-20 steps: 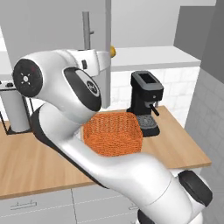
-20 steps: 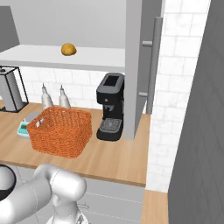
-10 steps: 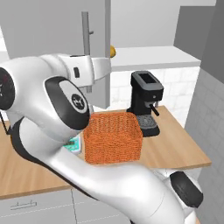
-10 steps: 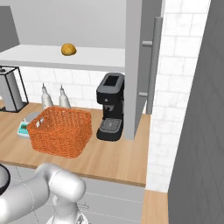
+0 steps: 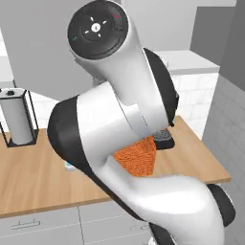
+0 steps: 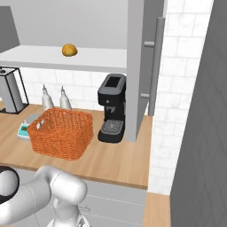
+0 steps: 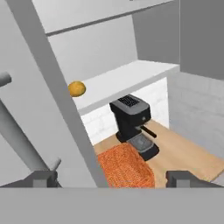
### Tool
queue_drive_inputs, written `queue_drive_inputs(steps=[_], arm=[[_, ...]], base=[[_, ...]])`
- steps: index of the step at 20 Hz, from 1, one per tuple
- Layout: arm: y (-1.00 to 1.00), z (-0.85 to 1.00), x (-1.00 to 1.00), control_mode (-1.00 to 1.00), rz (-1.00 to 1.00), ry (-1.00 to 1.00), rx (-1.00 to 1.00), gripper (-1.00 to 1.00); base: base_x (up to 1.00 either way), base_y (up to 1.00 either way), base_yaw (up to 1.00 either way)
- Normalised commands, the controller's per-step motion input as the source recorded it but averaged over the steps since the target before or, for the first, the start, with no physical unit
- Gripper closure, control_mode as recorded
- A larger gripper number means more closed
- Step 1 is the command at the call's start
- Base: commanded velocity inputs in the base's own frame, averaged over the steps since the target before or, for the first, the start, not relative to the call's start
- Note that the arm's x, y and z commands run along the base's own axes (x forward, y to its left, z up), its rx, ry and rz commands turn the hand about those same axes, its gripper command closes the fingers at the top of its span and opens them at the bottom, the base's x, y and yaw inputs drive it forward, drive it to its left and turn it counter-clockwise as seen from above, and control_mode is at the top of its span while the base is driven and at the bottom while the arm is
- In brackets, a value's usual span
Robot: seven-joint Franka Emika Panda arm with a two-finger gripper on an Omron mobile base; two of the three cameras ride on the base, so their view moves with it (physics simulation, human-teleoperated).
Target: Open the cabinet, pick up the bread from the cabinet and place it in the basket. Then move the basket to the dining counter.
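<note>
A: We logged the cabinet standing open, door edge and its bar handle on the left of the hand view. Gripper fingers stood wide apart, holding nothing.

B: We judged the bread pick was next: reach in to the small round golden bread on the smooth white shelf.

A: Right of it, lower, the woven orange basket sat on the wood counter beside the boxy black coffee machine.
</note>
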Motion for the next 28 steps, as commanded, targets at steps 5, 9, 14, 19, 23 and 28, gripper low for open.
queue_drive_inputs(steps=[5, 9, 14, 19, 23, 28], arm=[[-0.98, -0.01, -0.07, -1.00, 0.18, 0.00, 0.58, -1.00], [-0.80, -0.23, 0.18, -1.00, 0.00, 0.45, 0.49, -1.00], [-0.71, -0.37, 0.17, -1.00, 0.01, 0.42, 0.48, -1.00], [-0.15, -0.14, 0.33, -1.00, 0.12, 0.30, 0.51, -1.00], [0.30, -0.32, 0.38, -1.00, 0.21, 0.23, 0.38, -1.00], [0.33, -0.44, 0.39, -1.00, 0.23, 0.11, 0.19, -1.00]], base=[[0.00, 0.00, 0.00], [0.00, 0.00, 0.00], [0.00, 0.00, 0.00], [0.00, 0.00, 0.00], [0.00, 0.00, 0.00], [0.00, 0.00, 0.00]])
